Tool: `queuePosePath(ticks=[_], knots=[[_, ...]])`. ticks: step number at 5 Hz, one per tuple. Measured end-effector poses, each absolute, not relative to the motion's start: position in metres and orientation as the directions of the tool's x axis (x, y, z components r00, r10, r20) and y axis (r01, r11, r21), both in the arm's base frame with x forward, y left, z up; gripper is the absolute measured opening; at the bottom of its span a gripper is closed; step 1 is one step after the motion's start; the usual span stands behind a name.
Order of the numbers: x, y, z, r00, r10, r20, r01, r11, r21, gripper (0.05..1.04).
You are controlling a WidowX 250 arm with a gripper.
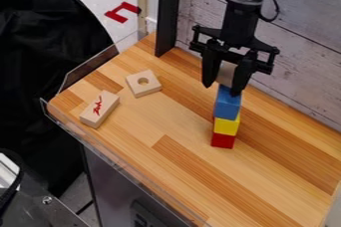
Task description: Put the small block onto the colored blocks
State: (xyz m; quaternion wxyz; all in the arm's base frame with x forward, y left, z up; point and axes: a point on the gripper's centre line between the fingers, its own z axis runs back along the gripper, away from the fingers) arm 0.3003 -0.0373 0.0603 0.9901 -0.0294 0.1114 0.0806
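Counter [266,186] — colored blocks [226,126]; gripper [222,87] clasps small block [226,73]

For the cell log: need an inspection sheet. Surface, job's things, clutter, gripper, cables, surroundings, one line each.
Surface: wooden tabletop, striped in lighter and darker strips.
Job's things: small block above the blue block; contact between them can't be confirmed. Yellow block under blue, red block at the bottom.
Clutter: square wooden block with a round hole; oblong wooden block with red marking.
Gripper: black two-finger gripper, closed on the small block.
Cables: black cable looping beside the arm.
Surroundings: gray plank wall, black post, black cloth.
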Motion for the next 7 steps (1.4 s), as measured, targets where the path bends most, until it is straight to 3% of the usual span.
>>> queuePosePath(ticks=[2,3,4,5,7], knots=[[0.299,-0.038,0.061,0.963,0.142,-0.228,-0.155,0.987,-0.040,0.558],[0.296,-0.039,0.062,0.961,0.124,-0.248,-0.138,0.990,-0.041,0.862],[0.296,-0.038,0.062,0.960,0.122,-0.251,-0.137,0.990,-0.042,1.009],[0.299,-0.037,0.066,0.964,0.125,-0.235,-0.139,0.989,-0.045,1.001],[0.309,-0.014,0.116,0.977,0.202,-0.064,-0.208,0.972,-0.109,1.000]])
